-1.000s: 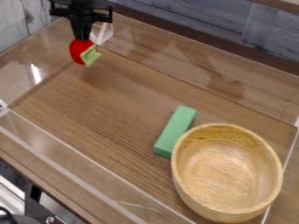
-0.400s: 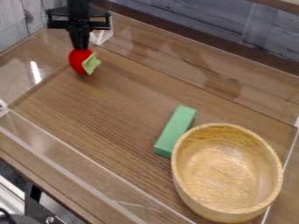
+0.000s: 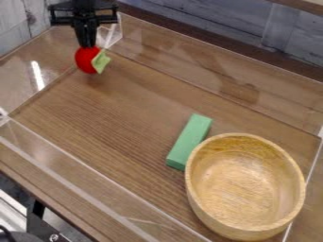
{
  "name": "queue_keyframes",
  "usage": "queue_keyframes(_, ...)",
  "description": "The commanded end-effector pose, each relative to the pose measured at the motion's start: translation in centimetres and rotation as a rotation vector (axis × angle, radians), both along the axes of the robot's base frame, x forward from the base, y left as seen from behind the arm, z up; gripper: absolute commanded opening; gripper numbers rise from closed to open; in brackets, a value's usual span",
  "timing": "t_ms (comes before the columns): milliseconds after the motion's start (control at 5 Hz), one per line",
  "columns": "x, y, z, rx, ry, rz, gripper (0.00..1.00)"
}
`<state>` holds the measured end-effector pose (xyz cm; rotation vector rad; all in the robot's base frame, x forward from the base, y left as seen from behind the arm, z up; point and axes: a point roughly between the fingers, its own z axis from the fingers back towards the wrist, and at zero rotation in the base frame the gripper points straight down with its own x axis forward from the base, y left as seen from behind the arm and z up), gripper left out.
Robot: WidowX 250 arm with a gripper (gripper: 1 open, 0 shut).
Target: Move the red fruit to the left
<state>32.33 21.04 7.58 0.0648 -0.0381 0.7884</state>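
Far-left corner of the table point(image 3: 113, 142): the gripper point(image 3: 85, 43) is clamped on the red fruit point(image 3: 90, 60), barely shifted from a second ago, just twisted slightly. Looks basically delivered, only needs releasing. Green block point(image 3: 191, 141) sits nearer the middle, wooden bowl point(image 3: 246, 184) near the right edge.

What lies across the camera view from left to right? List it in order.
red fruit held under the gripper → green block → wooden bowl
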Motion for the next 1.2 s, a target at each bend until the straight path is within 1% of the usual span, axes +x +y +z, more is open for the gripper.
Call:
queue_keyframes(0,-0.4,0.3,0.6,0.008,-0.031,0.052,0.0)
queue_keyframes(200,-1.0,0.5,0.8,-0.026,-0.033,0.106,0.0)
queue_keyframes(400,-1.1,0.0,1.5,-0.061,-0.04,0.194,0.0)
queue_keyframes(600,-1.1,-0.5,1.8,-0.092,-0.039,0.266,0.0)
queue_keyframes(800,-1.6,-1.5,2.9,-0.124,-0.033,0.237,0.0)
queue_keyframes(1000,-2.2,-2.3,4.3,-0.161,-0.03,0.206,0.0)
